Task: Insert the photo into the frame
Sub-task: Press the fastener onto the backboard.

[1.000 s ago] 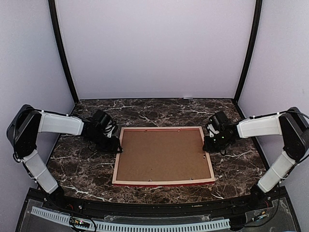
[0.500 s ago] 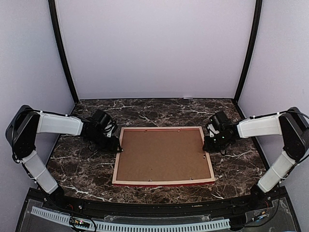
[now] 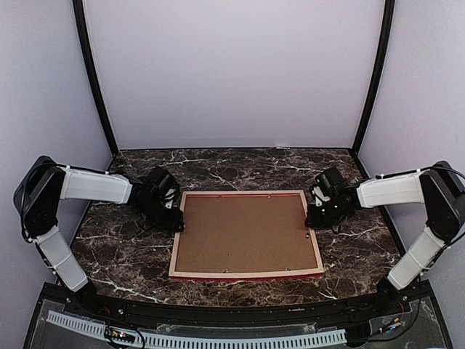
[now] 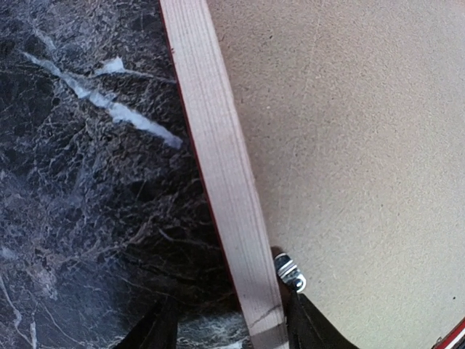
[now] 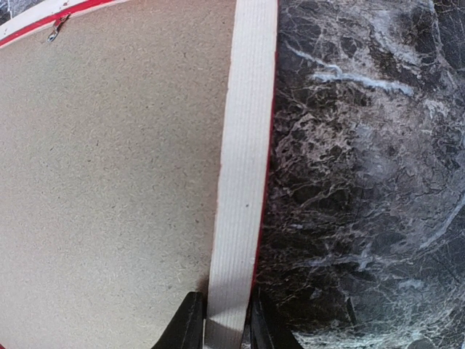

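The frame [image 3: 247, 274] lies back side up in the middle of the marble table, its pale wood rails showing and a thin red edge underneath. The brown backing board [image 3: 247, 233] fills it. The photo is hidden. My left gripper [image 3: 176, 222] straddles the frame's left rail [image 4: 218, 160]. Its jaws stand wider than the rail, open, with a gap on the outer side [image 4: 231, 311]. Just ahead of its inner finger a small metal clip [image 4: 290, 271] sits on the board. At the opposite side my right gripper [image 3: 311, 215] is shut on the right rail [image 5: 243, 145], fingers snug on both sides [image 5: 225, 314].
Dark marble tabletop [image 3: 131, 262] surrounds the frame on all sides. Pale walls and two black corner posts [image 3: 94, 80] close in the back and sides. Another metal clip [image 5: 57, 29] shows at the board's far corner in the right wrist view.
My left arm has shifted slightly right, closer over the frame's left rail. The right arm and the frame have not moved.
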Robot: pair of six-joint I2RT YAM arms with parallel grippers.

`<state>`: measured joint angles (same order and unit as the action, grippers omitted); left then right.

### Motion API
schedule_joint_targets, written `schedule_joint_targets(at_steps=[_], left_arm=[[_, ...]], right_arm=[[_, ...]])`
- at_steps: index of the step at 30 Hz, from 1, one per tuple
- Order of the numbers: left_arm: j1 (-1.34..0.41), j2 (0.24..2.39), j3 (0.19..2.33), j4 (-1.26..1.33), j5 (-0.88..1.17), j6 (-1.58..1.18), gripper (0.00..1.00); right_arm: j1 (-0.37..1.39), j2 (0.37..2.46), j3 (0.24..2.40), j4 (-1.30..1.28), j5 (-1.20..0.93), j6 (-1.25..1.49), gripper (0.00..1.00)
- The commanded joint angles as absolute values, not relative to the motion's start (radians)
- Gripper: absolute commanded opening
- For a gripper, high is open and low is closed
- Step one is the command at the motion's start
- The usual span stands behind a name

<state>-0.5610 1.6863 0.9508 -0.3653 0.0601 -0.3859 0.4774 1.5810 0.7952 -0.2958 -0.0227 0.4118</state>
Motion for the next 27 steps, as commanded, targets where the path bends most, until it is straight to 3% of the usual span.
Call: schedule_joint_targets(at_steps=[1, 27], left_arm=[[-0.575, 1.703, 0.992, -0.414, -0.045, -0.403, 0.53], [-0.584, 1.805, 1.06, -0.33, -0.137, -0.341, 0.58]], right_arm=[[0.479, 1.627, 0.765, -0.333, -0.023, 0.399, 0.23], [0.474, 1.64, 0.766, -0.329, -0.023, 0.388, 0.23]])
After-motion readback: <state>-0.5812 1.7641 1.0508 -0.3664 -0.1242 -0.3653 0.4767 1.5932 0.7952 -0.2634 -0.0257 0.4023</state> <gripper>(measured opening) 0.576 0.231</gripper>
